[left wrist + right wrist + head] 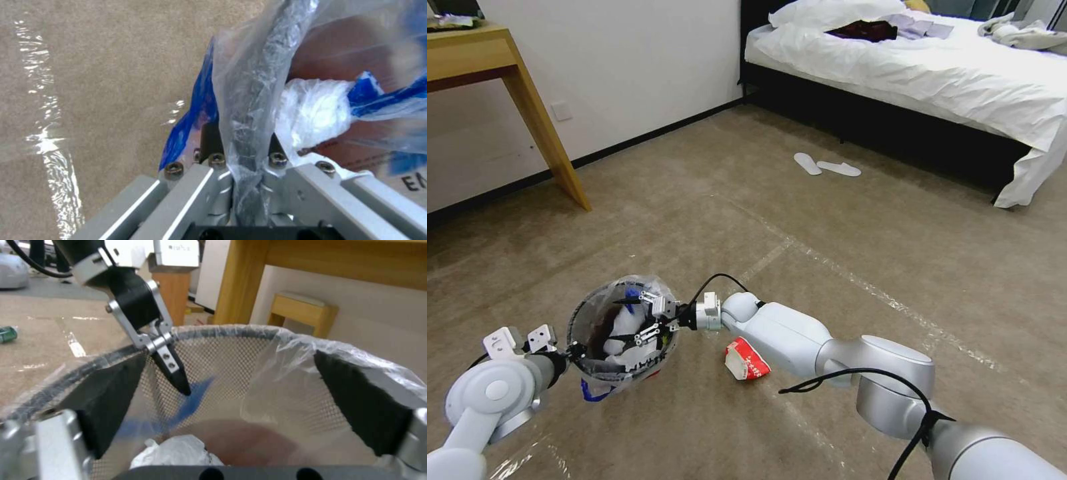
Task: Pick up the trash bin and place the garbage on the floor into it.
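A: Step? The left gripper has its jaws clamped on the rim of the trash bin — bag liner pinched in with it — and the bin hangs just above the floor, near the robot.

B: And the right gripper?

A: Over the bin's mouth, jaws spread wide, nothing between them. White tissue and a blue scrap already lie in the bottom. Looks like a drop just made, though that's my read.

B: What's left?

A: A red-and-white carton on the carpet just beside the bin, right under the right forearm. Two white slippers by the bed — not garbage.

B: Next move?

A: Probably lift the right gripper clear of the liner without snagging it, then come down on the carton — tight, since the arm sits above it.
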